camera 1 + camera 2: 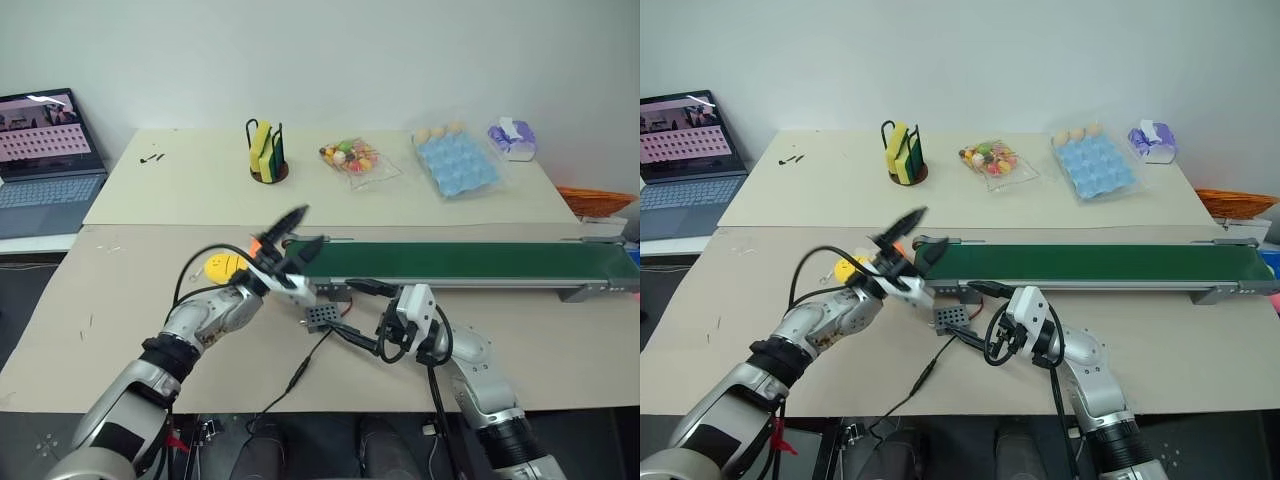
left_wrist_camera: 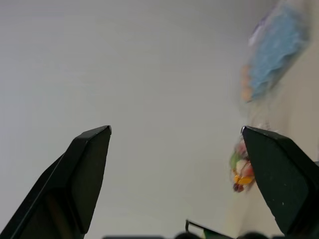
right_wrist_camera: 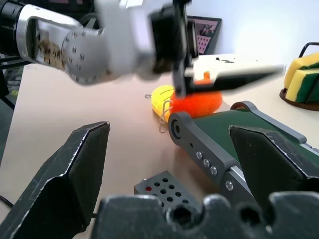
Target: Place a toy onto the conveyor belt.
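Sitting at the far left, an open laptop [image 1: 45, 160] on a side surface just beside the beige table [image 1: 120, 330]. Further in on the back half of the table, two small dark screws [image 1: 152, 157], then a black wire holder with yellow-and-green sponges [image 1: 266, 152] standing upright. Raised above the near-left end of the conveyor belt [image 1: 470, 262], the left gripper [image 1: 290, 236], black fingers spread wide and holding nothing, tips angled up and away. Just beneath and behind it in the right wrist view, the toy [image 3: 197, 102], bright orange, lying at the belt's roller end, on the table beside it, free of the fingers. Touching it on the table side, a yellow plush [image 1: 226, 266]. Just in front of the belt's end, a small grey perforated box [image 1: 322, 318] with a cable trailing to the table edge. Next, the right gripper [image 1: 382, 290], low over the table beside the belt frame, its own fingers wide apart and empty in the wrist view. Along the back, a clear bag of colourful sweets [image 1: 352, 158], a blue egg tray [image 1: 456, 163] with a few eggs, a purple-and-white packet [image 1: 512, 138], and an orange object [image 1: 598, 202] at the far right edge.
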Motion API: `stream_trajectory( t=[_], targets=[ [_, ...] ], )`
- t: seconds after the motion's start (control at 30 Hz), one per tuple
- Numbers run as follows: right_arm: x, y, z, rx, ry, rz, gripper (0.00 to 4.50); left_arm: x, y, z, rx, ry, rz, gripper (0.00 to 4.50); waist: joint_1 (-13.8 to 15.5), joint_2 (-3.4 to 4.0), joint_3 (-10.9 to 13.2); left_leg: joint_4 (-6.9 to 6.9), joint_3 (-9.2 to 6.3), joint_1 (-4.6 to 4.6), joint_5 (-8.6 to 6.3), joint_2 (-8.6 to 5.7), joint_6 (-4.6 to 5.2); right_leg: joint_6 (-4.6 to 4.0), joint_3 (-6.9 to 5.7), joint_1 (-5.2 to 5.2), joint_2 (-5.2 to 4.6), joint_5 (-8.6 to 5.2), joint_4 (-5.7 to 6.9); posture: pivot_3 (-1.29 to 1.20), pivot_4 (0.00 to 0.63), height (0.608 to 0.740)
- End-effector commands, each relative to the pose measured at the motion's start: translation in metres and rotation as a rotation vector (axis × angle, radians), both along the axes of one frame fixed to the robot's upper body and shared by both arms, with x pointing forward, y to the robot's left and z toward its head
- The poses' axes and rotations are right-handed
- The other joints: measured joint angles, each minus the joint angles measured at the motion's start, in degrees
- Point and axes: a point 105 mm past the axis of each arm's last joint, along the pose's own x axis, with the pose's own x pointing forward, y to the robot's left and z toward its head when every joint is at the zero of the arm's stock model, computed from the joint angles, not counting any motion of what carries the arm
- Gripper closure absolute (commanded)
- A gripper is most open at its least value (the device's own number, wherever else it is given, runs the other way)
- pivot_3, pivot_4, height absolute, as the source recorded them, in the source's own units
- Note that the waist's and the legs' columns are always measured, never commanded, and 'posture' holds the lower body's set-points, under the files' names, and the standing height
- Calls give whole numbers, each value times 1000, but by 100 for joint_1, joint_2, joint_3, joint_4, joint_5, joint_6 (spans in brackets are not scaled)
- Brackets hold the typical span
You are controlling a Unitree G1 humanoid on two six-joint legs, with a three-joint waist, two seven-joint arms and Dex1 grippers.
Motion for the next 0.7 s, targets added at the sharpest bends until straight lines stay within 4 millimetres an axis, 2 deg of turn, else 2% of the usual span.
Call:
stream_trajectory(
  t=[0.03, 0.13, 0.17, 0.2, 0.27, 0.37, 0.43, 0.7],
  targets=[
    [-1, 0, 10, 15, -50, -6, 0, 10, 40, 36, -454, 119, 61, 24, 13, 0, 0, 0, 0, 0, 0, -1, 0, 0, 0, 1, -3, 0, 1, 0, 150, 740],
    [-1, -1, 9, 13, -48, -8, 0, 16, 60, 35, -759, 312, 23, 24, 12, 1, 0, 5, -1, -2, 0, -1, 0, 0, 0, 1, -4, 0, 1, 0, 150, 740],
    [-1, 0, 9, 12, -48, -9, 0, 18, 66, 27, -918, 430, -24, 24, 8, 0, 0, 6, -1, -1, 0, -1, 0, 0, 0, 1, -2, 0, 3, 0, 150, 740],
    [-1, 0, 9, 12, -47, -9, 0, 18, 66, 17, -1084, 579, -98, 24, 0, 2, -1, 6, -1, 0, 0, 0, 0, 0, 0, 1, -1, 0, 4, 0, 150, 740],
    [-1, 0, 8, 11, -45, -10, 0, 13, 58, 1, -1291, 801, -239, 24, -25, 2, -2, 6, -2, 2, 0, 0, 1, -1, 2, 6, -2, 1, 3, 0, 150, 740],
    [-2, 2, 7, 13, -35, -8, 0, -1, 56, -19, -1519, 1001, -365, 24, -51, 2, -2, 7, -3, 3, 0, 0, 1, -1, 1, 6, -1, 1, 4, 0, 150, 740],
    [-2, 3, 6, 17, -30, -8, 0, -9, 51, -23, -1578, 1074, -423, 24, -78, 2, -2, 8, -4, 3, 0, 1, 1, -1, 2, 5, 0, 1, 4, 0, 150, 740],
    [-2, 2, 9, 28, -30, -9, 0, -14, 53, -38, -1561, 1105, -313, 24, -90, 1, -2, 10, -3, 23, 0, -1, -1, -6, 2, 29, 3, 3, 1, 0, 150, 740]
  ],
)
